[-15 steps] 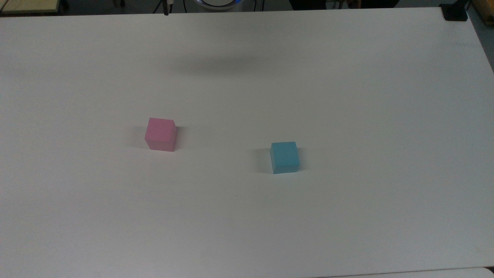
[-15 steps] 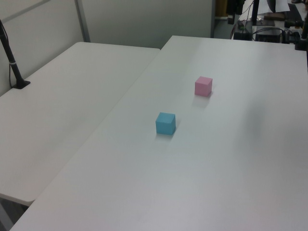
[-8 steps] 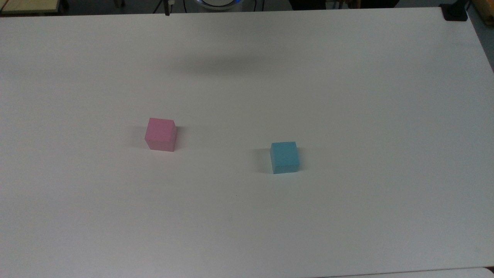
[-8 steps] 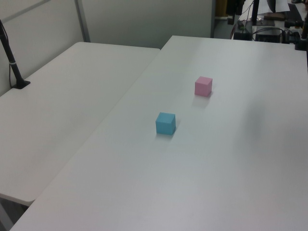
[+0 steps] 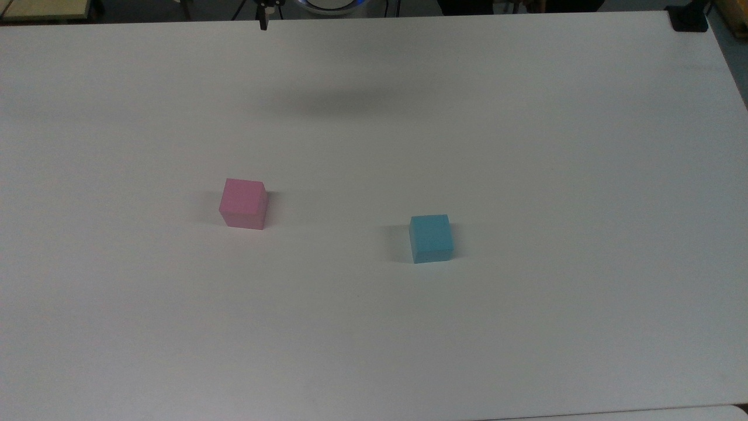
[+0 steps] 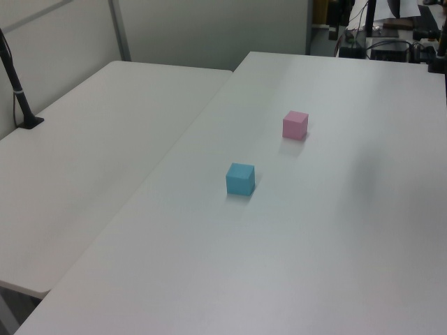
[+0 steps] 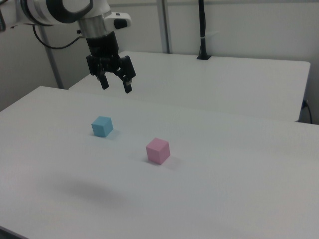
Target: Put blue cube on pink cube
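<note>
In the right view, the arm entered from the upper left corner of the frame, its base cut off by the edge. The gripper hung in the upper left area with its two dark fingers spread wide and nothing between them, well above the white table. Below it and slightly toward the right view's left sat the blue cube, flat on the table and untouched. To the right and lower in that frame, near the centre, stood the pink cube, well apart from the blue one. A soft dark shadow lay on the tabletop in the lower left. A black pole rose at the upper centre from a second table behind, its top cut off by the frame.

In the top view, the order was reversed: the pink cube sat left of centre and the blue cube right of centre and slightly lower in the frame, both resting on the table. At the top edge, left of centre, a small dark tip poked into the frame; most of it was cut off, so what it was could not be made out.

In the left view, the blue cube lay near the centre and the pink cube above and to its right.
</note>
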Motion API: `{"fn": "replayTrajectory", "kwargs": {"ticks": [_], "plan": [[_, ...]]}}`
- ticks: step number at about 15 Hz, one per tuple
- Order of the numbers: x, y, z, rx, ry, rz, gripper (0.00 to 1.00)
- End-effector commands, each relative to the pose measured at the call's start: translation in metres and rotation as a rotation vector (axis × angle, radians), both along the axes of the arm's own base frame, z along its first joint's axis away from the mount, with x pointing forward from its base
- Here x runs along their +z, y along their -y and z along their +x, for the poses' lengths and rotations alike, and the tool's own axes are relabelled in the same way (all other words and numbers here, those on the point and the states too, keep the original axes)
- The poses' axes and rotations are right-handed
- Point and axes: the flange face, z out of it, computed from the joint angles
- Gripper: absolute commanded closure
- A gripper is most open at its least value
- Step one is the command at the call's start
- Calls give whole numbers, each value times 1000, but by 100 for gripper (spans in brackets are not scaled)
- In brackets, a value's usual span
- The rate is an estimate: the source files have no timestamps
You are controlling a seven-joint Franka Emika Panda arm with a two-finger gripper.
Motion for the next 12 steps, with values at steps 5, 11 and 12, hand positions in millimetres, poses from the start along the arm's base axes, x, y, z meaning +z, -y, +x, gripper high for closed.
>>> {"fn": "replayTrajectory", "kwargs": {"ticks": [5, 11, 12], "plan": [[-5, -4, 0, -11, -9, 16, 0], [-10, -6, 3, -6, -17, 16, 0], [-11, -7, 4, -2, -20, 16, 0]]}}
